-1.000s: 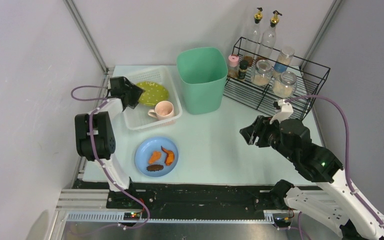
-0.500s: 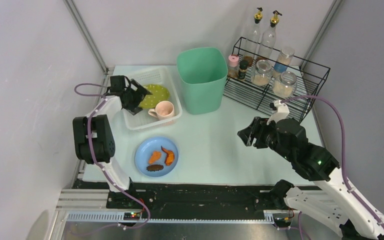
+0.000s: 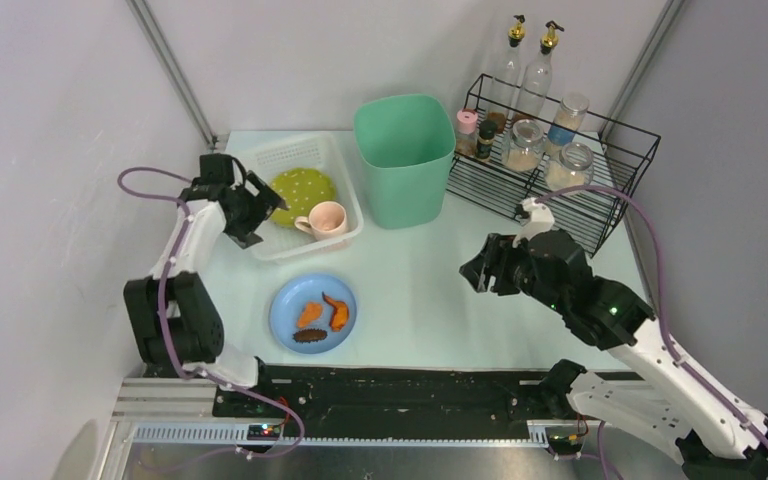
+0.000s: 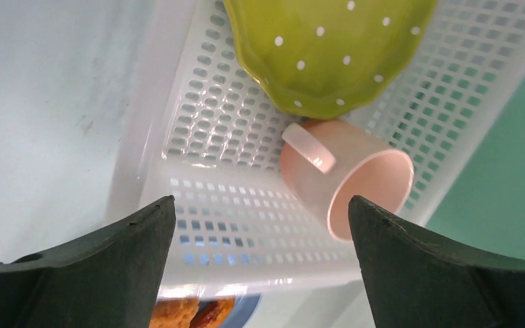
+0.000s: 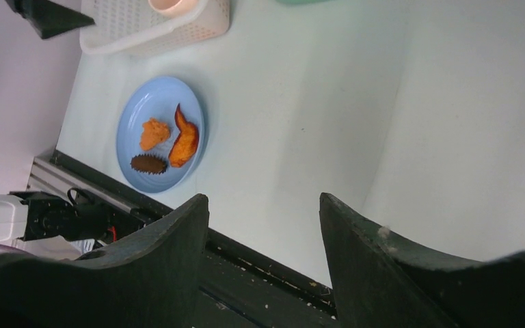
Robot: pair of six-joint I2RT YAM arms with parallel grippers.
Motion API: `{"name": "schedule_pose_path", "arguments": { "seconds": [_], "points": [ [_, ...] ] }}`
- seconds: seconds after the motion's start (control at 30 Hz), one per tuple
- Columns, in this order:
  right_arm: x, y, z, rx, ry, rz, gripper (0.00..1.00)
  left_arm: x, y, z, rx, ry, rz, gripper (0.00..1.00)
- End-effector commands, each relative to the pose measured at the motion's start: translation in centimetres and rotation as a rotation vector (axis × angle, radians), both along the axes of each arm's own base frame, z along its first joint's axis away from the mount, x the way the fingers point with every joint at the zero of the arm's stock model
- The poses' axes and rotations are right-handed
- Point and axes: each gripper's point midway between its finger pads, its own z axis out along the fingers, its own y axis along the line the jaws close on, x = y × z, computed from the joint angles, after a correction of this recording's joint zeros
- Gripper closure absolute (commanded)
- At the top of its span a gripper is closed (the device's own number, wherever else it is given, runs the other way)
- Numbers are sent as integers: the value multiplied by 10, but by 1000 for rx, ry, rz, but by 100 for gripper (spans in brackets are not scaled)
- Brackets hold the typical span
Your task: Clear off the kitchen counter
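The worktop (image 3: 430, 290), a large flat pale mint-white top with a glossy surface, spans from the black front rail where the arms are bolted to the back wall. Nearest on it, at the front left, lies a round blue plate (image 3: 285, 305) with two orange food pieces (image 3: 337, 313) and one dark brown piece (image 3: 309, 336).

To the right, the right end effector (image 3: 472, 275) hovers above bare worktop. Its jaws are moderately apart and nothing is between them.

Behind the plate stands a white perforated plastic basket (image 3: 305, 247). The left end effector (image 3: 265, 220) hangs over its near left corner, jaws wide and holding nothing. In the basket are a green plate with white dots (image 3: 305, 188) and a pink mug (image 3: 328, 218), which stands upright.

Just beside the basket, on its right, stands a tall mint-green plastic bin (image 3: 403, 160). At the far right is a black wire rack (image 3: 600, 205) with glass bottles and jars.
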Motion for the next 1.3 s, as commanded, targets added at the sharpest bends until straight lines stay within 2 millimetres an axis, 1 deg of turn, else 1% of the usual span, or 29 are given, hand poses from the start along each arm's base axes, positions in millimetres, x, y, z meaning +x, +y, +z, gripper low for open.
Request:
{"name": "schedule_pose_path", "arguments": {
  "seconds": [0.0, 0.03, 0.17, 0.23, 0.27, 0.3, 0.33, 0.43, 0.53, 0.57, 0.6, 0.67, 0.7, 0.73, 0.77, 0.8, 0.83, 0.87, 0.9, 0.93, 0.97, 1.0, 1.03, 1.07, 1.17, 1.23, 1.27],
  "points": [
    [0, 26, -6, 19, 17, 77, 35, -25, 7, 40, 90, -94, -64, 0],
    [0, 30, -9, 19, 23, 85, 35, -28, 6, 43, 97, -104, -83, 0],
    [0, 54, -22, 18, 67, 148, 35, -46, -2, 59, 110, -177, -162, 0],
    [2, 71, -33, 11, 95, 178, 35, -59, -7, 68, 110, -223, -197, 0],
    [0, 78, -36, 15, 109, 197, 34, -62, -9, 69, 109, -233, -205, 0],
    [4, 86, -42, 12, 120, 203, 34, -69, -12, 72, 106, -252, -219, 0],
    [-2, 95, -46, 24, 144, 237, 34, -73, -14, 72, 101, -261, -227, 0],
    [-3, 123, -67, 33, 212, 287, 34, -89, -27, 72, 59, -291, -274, 0],
    [-1, 143, -84, 44, 262, 292, 34, -100, -38, 73, 42, -333, -351, 0],
    [-1, 154, -93, 53, 282, 298, 34, -105, -40, 74, 46, -353, -365, 0],
    [-1, 160, -97, 58, 293, 301, 34, -108, -42, 74, 47, -366, -394, 0],
    [2, 178, -113, 78, 326, 300, 34, -114, -45, 74, 52, -393, -418, 0],
    [1, 183, -117, 90, 348, 294, 34, -119, -48, 73, 54, -412, -427, 0],
    [3, 189, -127, 90, 366, 290, 34, -121, -51, 75, 49, -428, -441, 0],
    [3, 193, -131, 105, 386, 282, 34, -125, -56, 74, 49, -450, -458, 0],
    [5, 198, -140, 105, 400, 279, 34, -129, -59, 79, 53, -482, -474, 0],
    [4, 202, -143, 117, 417, 276, 34, -132, -65, 78, 50, -497, -500, 0],
    [5, 206, -153, 115, 437, 270, 35, -135, -67, 82, 62, -524, -521, 0],
    [6, 210, -155, 118, 442, 270, 35, -138, -74, 82, 60, -536, -551, 0],
    [6, 213, -164, 105, 459, 268, 36, -140, -77, 86, 65, -555, -569, 0],
    [7, 218, -165, 106, 459, 270, 36, -144, -85, 87, 54, -564, -601, 0],
    [6, 220, -175, 90, 475, 267, 36, -148, -91, 90, 49, -579, -629, 0],
    [8, 224, -174, 92, 474, 267, 36, -150, -93, 91, 47, -587, -643, 0],
    [9, 228, -180, 86, 477, 262, 37, -153, -97, 92, 47, -599, -660, 0],
    [14, 237, -188, 96, 478, 249, 37, -157, -98, 88, 83, -624, -672, 0],
    [15, 243, -200, 95, 495, 237, 38, -160, -103, 85, 74, -650, -691, 0],
    [17, 249, -198, 111, 492, 240, 39, -162, -106, 84, 66, -667, -703, 0]
  ]
}}
